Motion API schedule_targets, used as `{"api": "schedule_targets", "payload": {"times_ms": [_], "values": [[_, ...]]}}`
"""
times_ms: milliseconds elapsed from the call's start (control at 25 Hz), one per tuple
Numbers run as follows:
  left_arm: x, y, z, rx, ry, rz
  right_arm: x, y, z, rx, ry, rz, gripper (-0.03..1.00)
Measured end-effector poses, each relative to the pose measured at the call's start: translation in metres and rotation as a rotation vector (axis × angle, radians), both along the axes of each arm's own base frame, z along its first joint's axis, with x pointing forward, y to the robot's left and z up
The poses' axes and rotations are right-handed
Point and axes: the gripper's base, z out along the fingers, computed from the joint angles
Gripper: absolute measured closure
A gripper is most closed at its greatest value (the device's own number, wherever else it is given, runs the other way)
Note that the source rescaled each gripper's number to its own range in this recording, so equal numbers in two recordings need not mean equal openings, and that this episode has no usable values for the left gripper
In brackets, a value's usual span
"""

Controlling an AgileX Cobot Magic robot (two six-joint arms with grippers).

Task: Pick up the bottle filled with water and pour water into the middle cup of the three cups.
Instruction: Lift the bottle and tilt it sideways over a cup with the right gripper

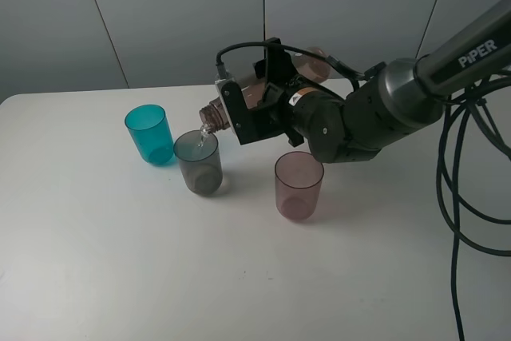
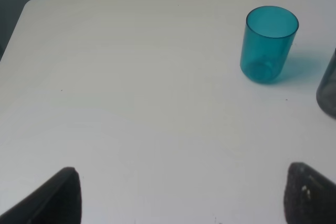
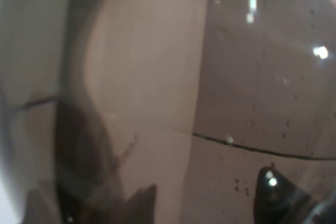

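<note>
My right gripper (image 1: 257,112) is shut on the smoky-brown bottle (image 1: 215,114), which lies tipped nearly level with its neck to the left. The neck hangs just over the rim of the smoky-grey middle cup (image 1: 200,164), and a thin stream of water (image 1: 205,136) runs into it. To the left of that cup stands the teal cup (image 1: 149,133), to its right the pinkish-mauve cup (image 1: 299,185). The right wrist view is filled by the bottle's wall (image 3: 252,77). My left gripper (image 2: 184,198) is open over bare table, short of the teal cup (image 2: 268,43) and the grey cup's edge (image 2: 328,95).
All three cups stand upright on a white table (image 1: 120,261) with a grey wall behind. Black cables (image 1: 459,197) hang from the right arm at the table's right side. The left arm does not show in the exterior high view.
</note>
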Motion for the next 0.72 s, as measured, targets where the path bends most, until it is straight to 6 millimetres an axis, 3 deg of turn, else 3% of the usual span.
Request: {"api": "schedule_targets", "payload": {"times_ms": [720], "values": [[0.000, 0.000, 0.000, 0.000, 0.000, 0.000, 0.007, 0.007, 0.011, -0.001, -0.074, 0.024, 0.97]]}}
